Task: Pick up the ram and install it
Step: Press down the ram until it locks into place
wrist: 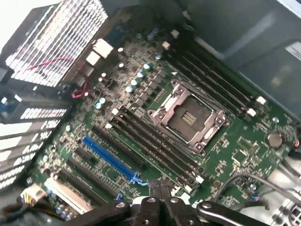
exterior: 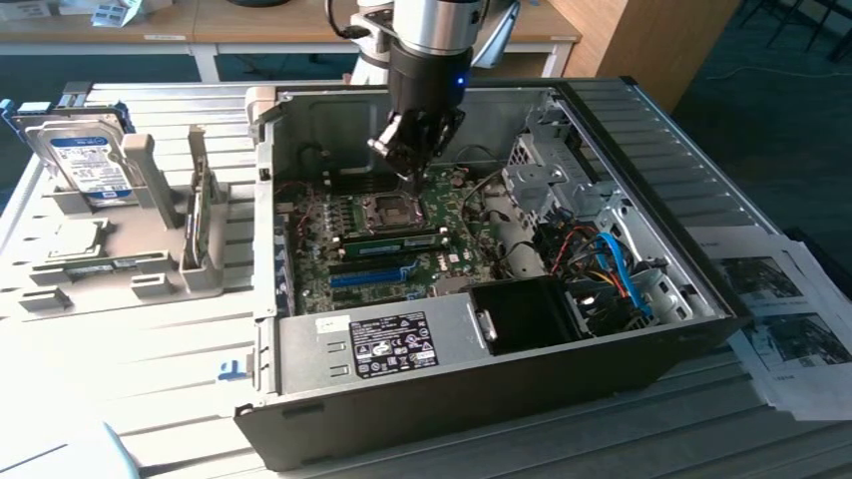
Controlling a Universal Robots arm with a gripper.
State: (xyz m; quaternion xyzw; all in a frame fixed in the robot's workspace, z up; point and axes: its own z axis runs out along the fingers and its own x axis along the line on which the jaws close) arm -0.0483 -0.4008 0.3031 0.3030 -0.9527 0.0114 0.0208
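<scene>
Hovering with my gripper [exterior: 410, 150] pressed together above the motherboard [wrist: 141, 132]; 1 ram [exterior: 393, 240] sat seated, so I judged installation finishing.

The ram [exterior: 394, 241], a long thin green stick, lies seated in a slot on the motherboard [exterior: 349, 215].
</scene>
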